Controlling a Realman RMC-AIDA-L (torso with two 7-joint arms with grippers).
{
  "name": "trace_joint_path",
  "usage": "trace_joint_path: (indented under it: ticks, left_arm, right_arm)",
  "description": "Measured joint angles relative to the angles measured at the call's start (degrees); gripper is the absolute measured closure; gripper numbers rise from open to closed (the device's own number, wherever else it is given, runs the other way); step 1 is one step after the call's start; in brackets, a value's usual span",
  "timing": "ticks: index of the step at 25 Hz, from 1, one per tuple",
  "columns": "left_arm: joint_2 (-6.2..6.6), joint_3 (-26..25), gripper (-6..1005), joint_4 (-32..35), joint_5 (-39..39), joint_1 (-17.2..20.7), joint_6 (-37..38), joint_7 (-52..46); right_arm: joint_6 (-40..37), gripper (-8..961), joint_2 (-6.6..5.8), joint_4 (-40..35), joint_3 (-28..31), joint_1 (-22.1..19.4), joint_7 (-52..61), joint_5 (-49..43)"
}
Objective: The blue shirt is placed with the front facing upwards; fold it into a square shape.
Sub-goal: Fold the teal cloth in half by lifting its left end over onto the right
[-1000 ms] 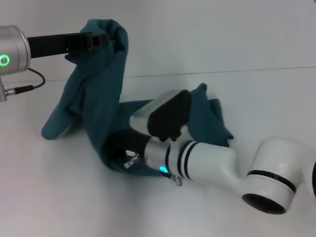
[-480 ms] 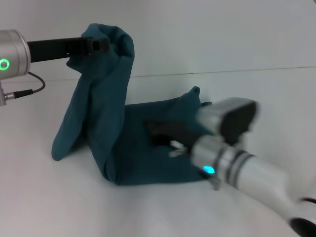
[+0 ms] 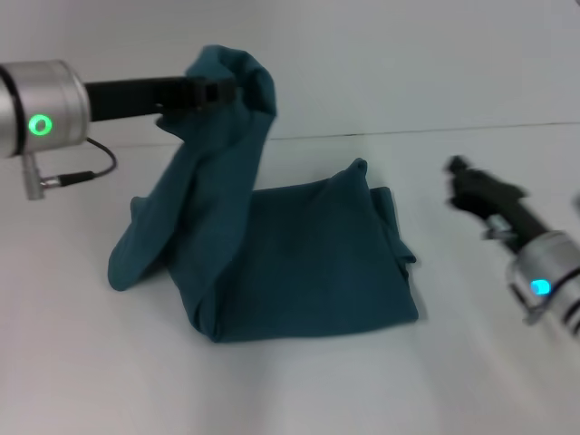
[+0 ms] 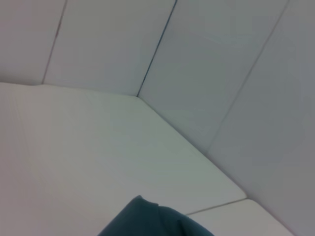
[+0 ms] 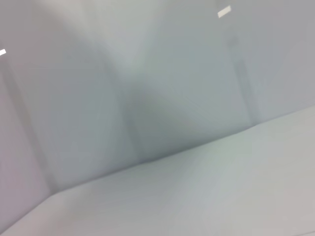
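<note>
One dark teal-blue cotton shirt [image 3: 299,258]; one white table surface [image 3: 299,381]; two black-fingered metal grippers, left [image 3: 213,91] and right [image 3: 467,181].

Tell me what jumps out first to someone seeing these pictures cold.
The blue shirt dominates: most of it lies flat on the white table at centre, while one end is hoisted into a tall peak at upper left by the left gripper, shut on the cloth. The right gripper hangs apart at the right, holding nothing.

Blue shirt [image 3: 299,258] in left tool [image 3: 216,91]
</note>
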Motion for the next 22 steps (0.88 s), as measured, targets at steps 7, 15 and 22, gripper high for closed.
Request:
trace_joint_path:
  ticks: [7,15,22]
  left_arm:
    - [-0.18,8.39,898,-7.48,-5.09,-0.71,-5.26,1.68]
    - [-0.25,22.96,898,-26.70,-14.44,-7.27,-17.23,8.46]
    - [-0.33,30.06,897,-32.11,-23.07,-9.01,-23.69,19.92]
  right_arm:
    - [-3.84,946,-0.16,-14.70,2.10,0.46,13.00,0.03]
    - [-3.81,946,-0.17,-17.90,1.82,0.58,13.53,0.03]
    - [-3.49,945,-0.34,-18.15,2.08,1.16,13.35,0.04]
